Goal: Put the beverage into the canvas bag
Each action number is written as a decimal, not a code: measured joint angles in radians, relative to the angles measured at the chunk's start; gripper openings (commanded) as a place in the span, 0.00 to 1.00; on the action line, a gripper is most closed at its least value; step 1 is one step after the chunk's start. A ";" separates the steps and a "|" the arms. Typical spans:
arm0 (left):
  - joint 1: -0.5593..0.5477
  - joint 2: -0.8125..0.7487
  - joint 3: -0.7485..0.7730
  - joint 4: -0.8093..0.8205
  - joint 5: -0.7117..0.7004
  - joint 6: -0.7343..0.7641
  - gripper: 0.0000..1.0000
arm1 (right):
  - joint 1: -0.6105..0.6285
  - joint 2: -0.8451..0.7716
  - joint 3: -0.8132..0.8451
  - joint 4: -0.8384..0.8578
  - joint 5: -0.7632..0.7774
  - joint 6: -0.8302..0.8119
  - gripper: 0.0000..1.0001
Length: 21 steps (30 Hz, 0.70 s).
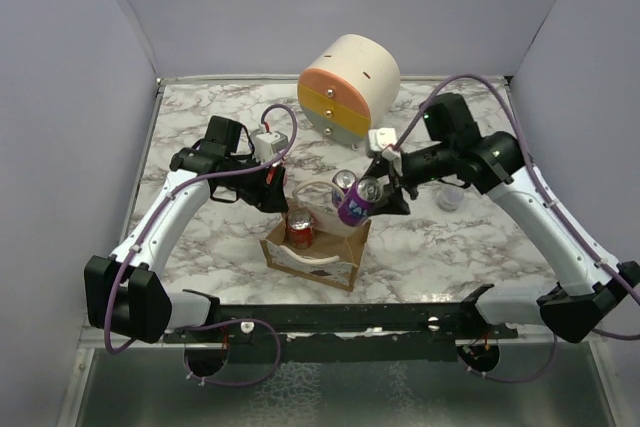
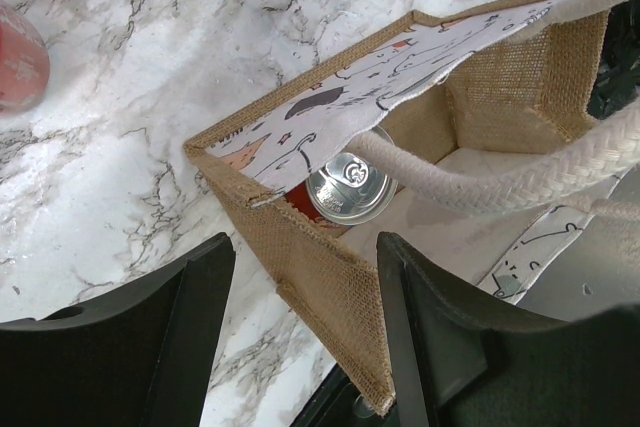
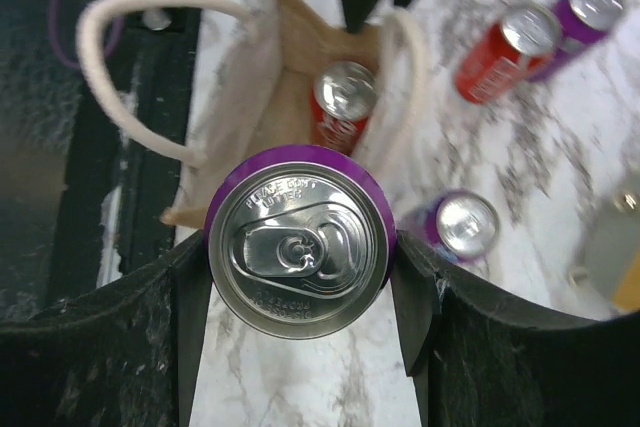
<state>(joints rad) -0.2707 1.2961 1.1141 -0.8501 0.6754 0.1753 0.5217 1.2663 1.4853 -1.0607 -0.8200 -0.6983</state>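
A purple beverage can [image 3: 298,252] hangs tilted with my right gripper [image 3: 300,259] shut on its sides. In the top view this purple can [image 1: 357,203] is over the right rim of the canvas bag [image 1: 322,263], a tan burlap tote with white rope handles [image 2: 500,179]. One red can [image 2: 350,187] stands inside the bag [image 2: 310,257]; the right wrist view also shows that red can [image 3: 344,103]. My left gripper [image 2: 305,292] is open, its jaws straddling the bag's left wall near a corner, right finger against the cloth.
A second purple can [image 1: 343,182] stands on the marble just behind the bag. Another red can [image 3: 505,52] and purple can [image 3: 582,9] lie further off. The round cream-orange-yellow drawer cabinet [image 1: 349,83] is at the back. A small clear cup [image 1: 451,197] sits under the right arm.
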 measured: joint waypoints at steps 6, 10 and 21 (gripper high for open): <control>0.000 0.000 -0.012 -0.006 0.001 0.014 0.62 | 0.195 0.097 0.050 0.003 0.001 0.002 0.01; 0.000 0.000 -0.015 -0.022 0.002 0.025 0.62 | 0.274 0.175 0.059 0.021 0.055 -0.006 0.01; 0.000 0.000 -0.015 -0.054 0.005 0.056 0.61 | 0.356 0.261 0.052 0.071 0.141 -0.022 0.01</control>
<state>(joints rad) -0.2707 1.2961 1.0988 -0.9039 0.6804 0.2314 0.8776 1.5269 1.5372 -0.9901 -0.6792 -0.7204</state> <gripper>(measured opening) 0.618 0.646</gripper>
